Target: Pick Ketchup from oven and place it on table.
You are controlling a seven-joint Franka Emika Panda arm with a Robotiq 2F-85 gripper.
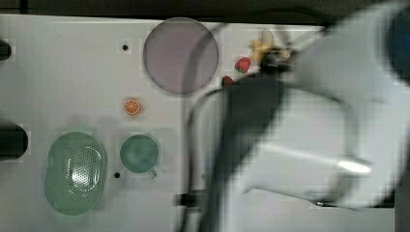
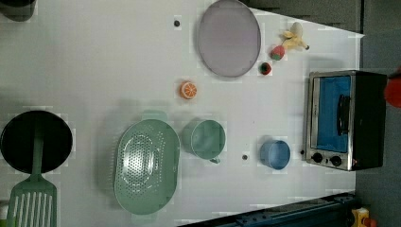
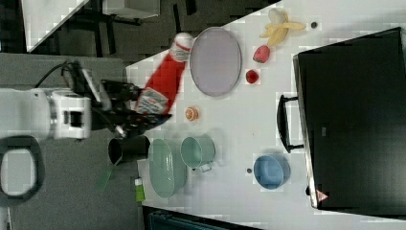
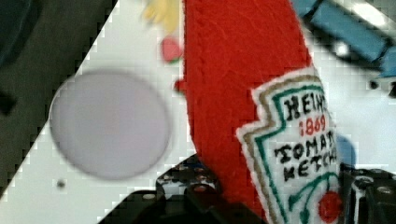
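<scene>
The Ketchup (image 3: 165, 81), a red bottle with a white cap and a Heinz label, hangs tilted in the air off the table's edge at the right view's left. My gripper (image 3: 143, 108) is shut on its lower, labelled end. In the wrist view the Ketchup (image 4: 243, 84) stands close between my dark fingers (image 4: 187, 191). A red patch at the left view's right edge, beyond the oven, may be the bottle. The oven (image 2: 345, 120) stands on the white table (image 2: 94, 71) with its blue glass door closed. My arm (image 1: 309, 125) blurs across the top view's right.
On the table lie a grey-purple plate (image 2: 229, 38), a banana (image 2: 294, 39), two strawberries (image 2: 277, 52), an orange slice (image 2: 188, 89), a green cup (image 2: 205, 138), a green colander (image 2: 146, 163), a blue bowl (image 2: 274, 154), a black pot (image 2: 35, 141) and a green spatula (image 2: 32, 201).
</scene>
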